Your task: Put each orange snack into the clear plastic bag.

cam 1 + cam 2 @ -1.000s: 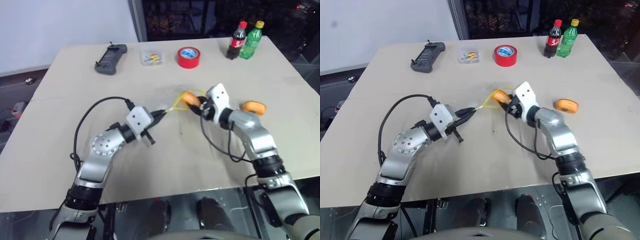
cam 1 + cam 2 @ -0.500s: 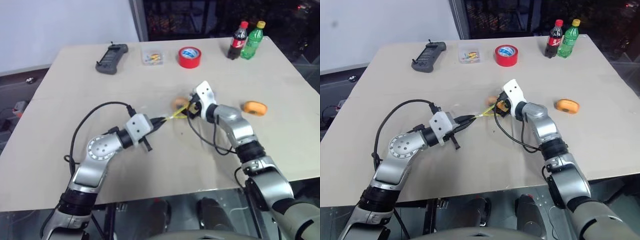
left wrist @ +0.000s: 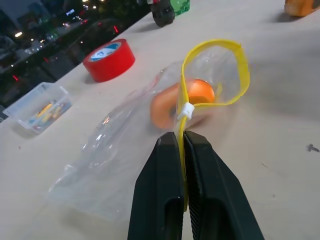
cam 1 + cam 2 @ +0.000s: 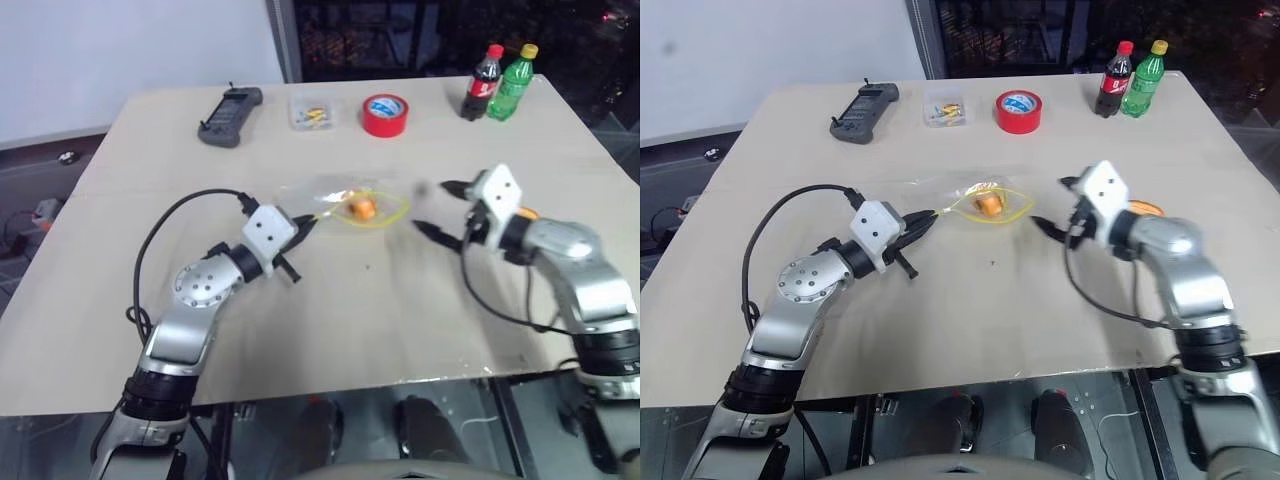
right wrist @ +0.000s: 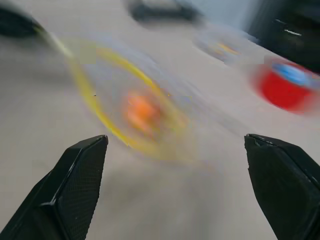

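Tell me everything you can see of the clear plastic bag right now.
The clear plastic bag is thin, crinkly and transparent, with a yellow strip round its mouth. It has its mouth held up off the table, pulled open into a loop. The left gripper is shut on the yellow strip beside a small white slider. One orange snack sits inside, near the mouth.

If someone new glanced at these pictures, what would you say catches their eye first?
Probably the clear plastic zip bag with its yellow rim looped open mid-table, a smooth orange oval snack sitting inside it. The left pincer is shut on that rim, while the right pincer hangs wide open beside the bag. The second orange snack lies on the table just behind the right wrist.
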Motion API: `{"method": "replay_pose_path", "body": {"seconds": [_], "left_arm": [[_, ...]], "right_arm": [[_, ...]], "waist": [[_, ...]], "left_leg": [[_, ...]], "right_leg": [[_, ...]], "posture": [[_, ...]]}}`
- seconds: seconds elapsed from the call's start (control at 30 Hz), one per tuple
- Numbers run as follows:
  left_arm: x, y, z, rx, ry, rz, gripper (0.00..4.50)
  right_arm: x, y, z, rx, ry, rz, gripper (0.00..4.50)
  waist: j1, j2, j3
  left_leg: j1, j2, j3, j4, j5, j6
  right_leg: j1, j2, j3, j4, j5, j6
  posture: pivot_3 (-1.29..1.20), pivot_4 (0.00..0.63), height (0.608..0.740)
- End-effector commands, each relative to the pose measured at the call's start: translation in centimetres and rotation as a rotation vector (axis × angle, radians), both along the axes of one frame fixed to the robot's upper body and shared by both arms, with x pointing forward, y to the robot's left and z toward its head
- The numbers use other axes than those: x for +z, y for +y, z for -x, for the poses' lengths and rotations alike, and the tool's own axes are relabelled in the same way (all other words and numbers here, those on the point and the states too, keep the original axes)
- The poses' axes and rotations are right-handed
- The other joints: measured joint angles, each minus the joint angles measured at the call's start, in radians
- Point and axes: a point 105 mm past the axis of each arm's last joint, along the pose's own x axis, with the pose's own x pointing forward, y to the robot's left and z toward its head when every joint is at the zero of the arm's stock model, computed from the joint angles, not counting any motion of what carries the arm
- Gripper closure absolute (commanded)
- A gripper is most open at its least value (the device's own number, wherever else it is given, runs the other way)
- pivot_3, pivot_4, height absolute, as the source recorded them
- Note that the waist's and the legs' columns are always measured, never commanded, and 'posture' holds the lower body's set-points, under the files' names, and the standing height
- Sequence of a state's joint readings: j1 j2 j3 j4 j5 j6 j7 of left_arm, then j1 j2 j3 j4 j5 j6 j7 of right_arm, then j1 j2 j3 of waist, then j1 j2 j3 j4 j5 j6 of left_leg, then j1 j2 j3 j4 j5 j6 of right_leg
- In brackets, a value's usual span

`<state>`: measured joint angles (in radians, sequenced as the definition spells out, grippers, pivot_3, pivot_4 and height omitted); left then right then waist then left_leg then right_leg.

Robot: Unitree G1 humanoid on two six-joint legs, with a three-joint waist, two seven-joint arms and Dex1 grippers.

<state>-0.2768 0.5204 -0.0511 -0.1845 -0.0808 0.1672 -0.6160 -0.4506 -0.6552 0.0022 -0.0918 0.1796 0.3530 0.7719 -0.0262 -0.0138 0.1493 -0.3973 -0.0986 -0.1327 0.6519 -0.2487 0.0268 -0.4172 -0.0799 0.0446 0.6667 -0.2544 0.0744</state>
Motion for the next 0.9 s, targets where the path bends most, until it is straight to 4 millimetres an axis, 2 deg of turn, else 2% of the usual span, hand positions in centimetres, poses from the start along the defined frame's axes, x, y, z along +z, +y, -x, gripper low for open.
{"method": "replay_pose_path", "body": {"seconds": [0.03,0.07,0.17,0.27,0.33,0.37,0.4,0.47,0.57,0.63,0.67,0.7,0.73,0.83,0.9], "left_arm": [[1.0,-0.5,0.0,-0.031,-0.044,-0.006,4.50],[1.0,-0.5,0.0,-0.033,-0.045,-0.010,4.50],[1.0,-0.4,-0.1,-0.035,-0.046,-0.013,4.50],[1.0,-0.5,-0.1,-0.040,-0.049,-0.013,4.50],[1.1,-0.4,-0.1,-0.039,-0.052,-0.013,4.50],[1.1,-0.4,0.0,-0.039,-0.053,-0.012,4.50],[1.1,-0.4,0.0,-0.038,-0.054,-0.012,4.50],[1.1,-0.3,0.1,-0.036,-0.056,-0.013,4.50],[1.3,-0.1,0.1,-0.029,-0.061,-0.014,4.50],[1.3,0.0,0.1,-0.025,-0.063,-0.012,4.50],[1.3,0.0,0.1,-0.024,-0.063,-0.011,4.50],[1.4,0.0,0.1,-0.023,-0.064,-0.011,4.50],[1.4,0.1,0.1,-0.022,-0.066,-0.012,4.50],[1.4,0.2,0.1,-0.019,-0.072,-0.013,4.50],[1.5,0.2,0.1,-0.019,-0.074,-0.012,4.50]], "right_arm": [[-0.4,-5.4,-0.9,-0.142,-0.056,0.197,0.02],[-1.1,-7.0,-1.1,-0.175,-0.038,0.247,0.02],[-2.4,-10.0,-1.9,-0.239,0.017,0.268,0.02],[-3.5,-11.7,-2.9,-0.286,0.065,0.261,0.02],[-3.9,-12.1,-3.5,-0.302,0.080,0.241,0.02],[-4.0,-12.2,-3.9,-0.315,0.090,0.216,0.42],[-4.1,-12.3,-4.2,-0.322,0.096,0.199,0.58],[-4.2,-12.3,-4.6,-0.328,0.096,0.183,1.33],[-4.1,-12.1,-4.9,-0.320,0.089,0.175,2.70],[-4.0,-12.0,-4.9,-0.310,0.082,0.179,3.78],[-4.0,-12.0,-4.9,-0.308,0.081,0.180,4.06],[-3.7,-11.8,-4.8,-0.297,0.066,0.188,4.47],[-3.0,-10.8,-4.7,-0.262,0.049,0.164,4.47],[-1.0,-4.7,-3.1,-0.058,0.039,0.020,4.47],[-0.7,-2.0,-2.0,0.006,0.059,-0.041,4.47]], "waist": [[0.001,0.000,0.000],[0.003,0.000,0.000],[0.005,0.000,0.000],[0.002,0.000,0.000],[0.001,0.000,0.000],[0.000,0.000,0.000],[-0.001,0.000,0.000],[-0.001,0.000,0.000],[0.000,0.000,0.000],[0.000,0.000,0.000],[0.001,0.000,0.000],[0.001,0.000,0.000],[0.003,0.000,0.000],[-0.002,0.001,0.000],[-0.012,0.001,0.000]], "left_leg": [[0.000,0.000,0.000,0.000,0.000,0.000],[0.000,0.000,0.000,0.000,0.000,0.000],[0.000,0.001,0.001,0.000,0.000,0.000],[0.001,0.001,0.003,0.000,0.000,0.000],[0.001,0.001,0.003,0.000,0.000,0.000],[0.001,0.001,0.003,0.000,0.000,0.000],[0.001,0.001,0.003,0.000,0.000,0.000],[0.001,0.001,0.003,0.000,0.000,0.000],[0.001,0.001,0.002,0.000,0.000,0.000],[0.001,0.001,0.002,0.000,0.000,0.000],[0.001,0.001,0.002,0.000,0.000,0.000],[0.001,0.001,0.002,0.000,0.000,0.000],[0.000,0.001,0.002,0.000,0.000,0.000],[0.000,0.002,0.002,-0.001,0.000,0.000],[0.000,0.003,0.001,-0.001,0.000,0.000]], "right_leg": [[0.000,0.000,0.000,0.000,0.000,0.000],[0.000,0.000,0.000,0.000,0.000,0.000],[0.000,0.000,0.001,0.000,0.000,0.000],[0.000,0.000,0.002,0.000,0.000,0.000],[0.000,0.000,0.002,0.000,0.000,0.000],[0.000,0.000,0.002,0.000,0.000,0.000],[0.000,0.000,0.002,0.000,0.000,0.000],[0.000,0.000,0.002,0.000,0.000,0.000],[0.000,0.000,0.002,0.000,0.000,0.000],[0.000,0.000,0.002,0.000,0.000,0.000],[0.000,0.000,0.002,0.000,0.000,0.000],[0.000,0.000,0.002,0.000,0.000,0.000],[0.000,0.000,0.002,0.000,0.000,0.000],[0.000,0.000,0.002,-0.001,0.000,0.000],[0.000,-0.001,0.002,-0.001,0.000,0.000]], "posture": [[0.00,0.150,0.740],[0.00,0.150,0.740],[0.00,0.150,0.740],[0.00,0.150,0.740],[0.00,0.150,0.740],[0.00,0.150,0.740],[0.00,0.150,0.740],[0.00,0.150,0.740],[0.00,0.150,0.740],[0.00,0.150,0.740],[0.00,0.150,0.740],[0.00,0.150,0.740],[0.00,0.150,0.740],[0.00,0.150,0.740],[0.00,0.150,0.740]]}}
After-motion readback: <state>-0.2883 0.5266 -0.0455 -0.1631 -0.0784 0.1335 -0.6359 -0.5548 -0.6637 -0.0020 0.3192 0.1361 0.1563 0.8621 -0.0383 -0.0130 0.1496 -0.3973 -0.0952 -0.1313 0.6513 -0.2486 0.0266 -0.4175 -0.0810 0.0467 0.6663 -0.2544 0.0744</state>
